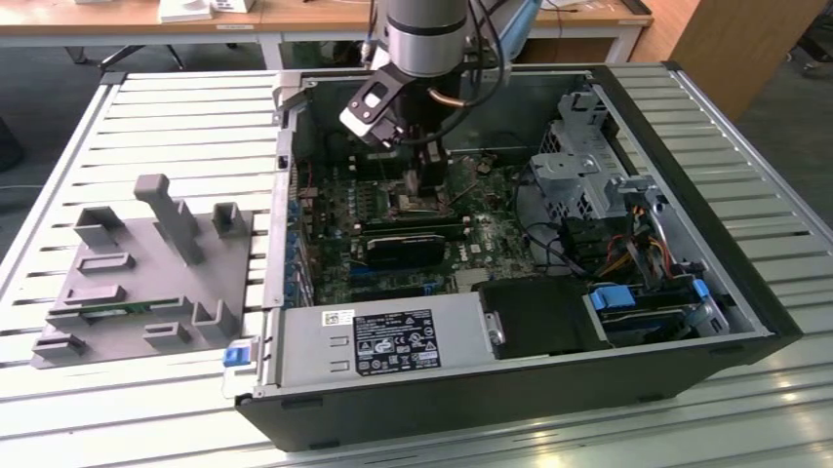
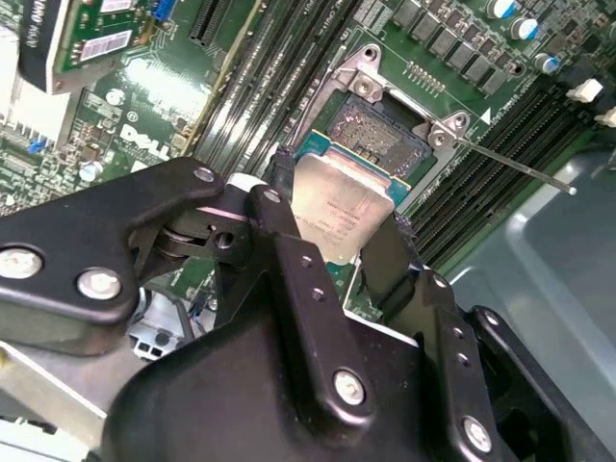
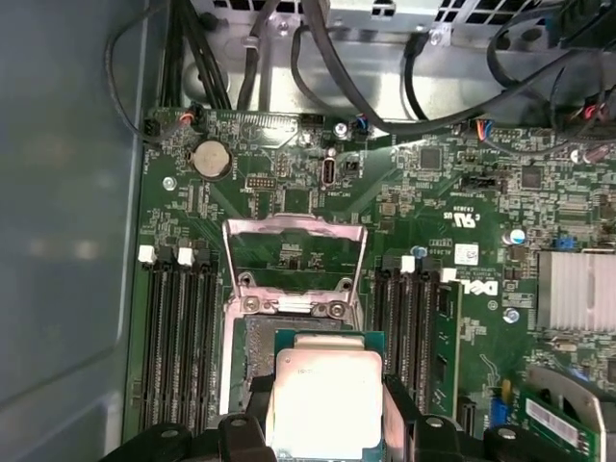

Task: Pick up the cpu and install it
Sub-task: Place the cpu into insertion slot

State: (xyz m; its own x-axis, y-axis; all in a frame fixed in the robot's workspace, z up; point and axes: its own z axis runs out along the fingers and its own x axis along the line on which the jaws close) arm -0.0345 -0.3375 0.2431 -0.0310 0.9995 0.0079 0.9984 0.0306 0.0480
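I grip the square cpu (image 2: 339, 197), silver top up with a green rim, in my claw (image 2: 337, 236) just over the open socket (image 2: 373, 135).

Two black fingers (image 3: 402, 414) pinch the cpu (image 3: 327, 399) by opposite edges, its silver top facing the camera. Just beyond the fingers, partly hidden behind the chip, lies the socket (image 3: 252, 348), with its metal frame (image 3: 294, 262) standing open. Memory slots (image 3: 175, 337) run along either side of the fingers. A coin battery (image 3: 212, 160) and black cables (image 3: 337, 67) sit farther beyond.
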